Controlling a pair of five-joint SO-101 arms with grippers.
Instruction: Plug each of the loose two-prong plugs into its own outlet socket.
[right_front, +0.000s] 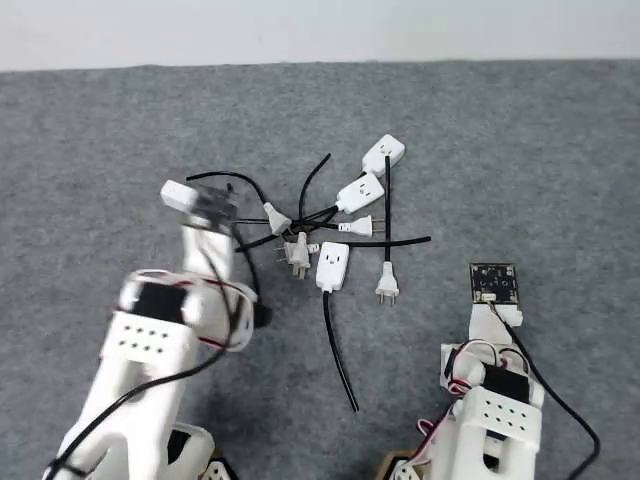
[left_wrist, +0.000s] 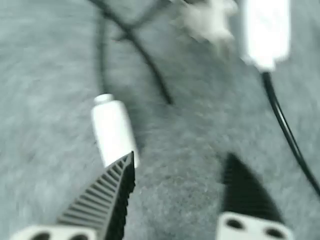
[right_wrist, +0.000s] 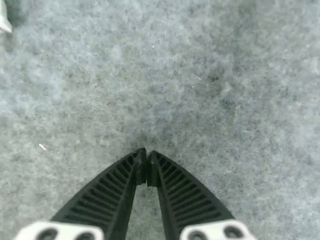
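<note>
Three white outlet sockets lie mid-table: one far (right_front: 383, 155), one middle (right_front: 360, 192), one near (right_front: 332, 266). Loose two-prong plugs on black cords lie among them: one at the left (right_front: 277, 218), one beside the near socket (right_front: 298, 250), a small one (right_front: 360, 227), and one to the right (right_front: 387, 284). My left gripper (left_wrist: 180, 157) is open just above the mat, one fingertip (left_wrist: 122, 172) right beside another white outlet socket, with nothing between the fingers. My right gripper (right_wrist: 146, 155) is shut on nothing over bare mat, near the table's front right.
Black cords (right_front: 335, 345) cross and tangle around the sockets, one trailing toward the front. Grey felt mat (right_front: 520, 160) covers the table. The left arm (right_front: 160, 330) stands left of the tangle, the right arm (right_front: 495, 390) at the front right.
</note>
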